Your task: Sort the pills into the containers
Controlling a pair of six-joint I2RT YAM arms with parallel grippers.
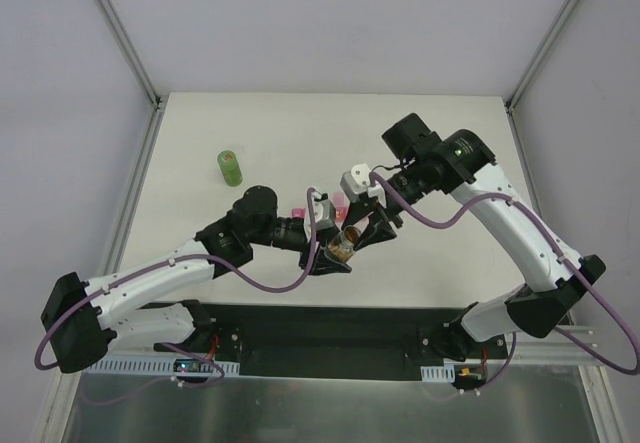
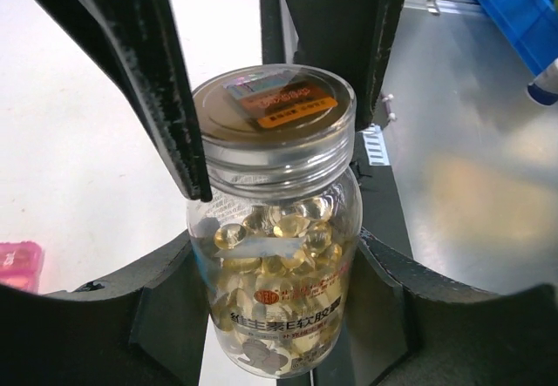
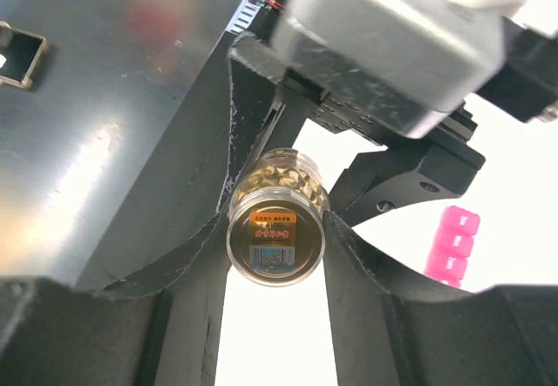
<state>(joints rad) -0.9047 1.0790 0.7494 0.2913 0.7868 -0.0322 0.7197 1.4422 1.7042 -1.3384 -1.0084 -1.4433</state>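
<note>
A: Where are the pills [image 2: 279, 229]?
B: They are heaped inside the clear bottle [image 2: 283, 316], and its lid [image 2: 275, 111] is on. The left hand [image 1: 335, 253] pinches the bottle's body and holds it off the surface [image 1: 300, 133], near the front edge.
A: And the right hand [image 3: 275, 247]?
B: Its fingers press against the lid from both sides.
A: And the containers [image 1: 340, 201]?
B: The pink strip lies on the surface just behind both hands, partly hidden. A green bottle [image 1: 230, 167] sits well apart, to the left.
</note>
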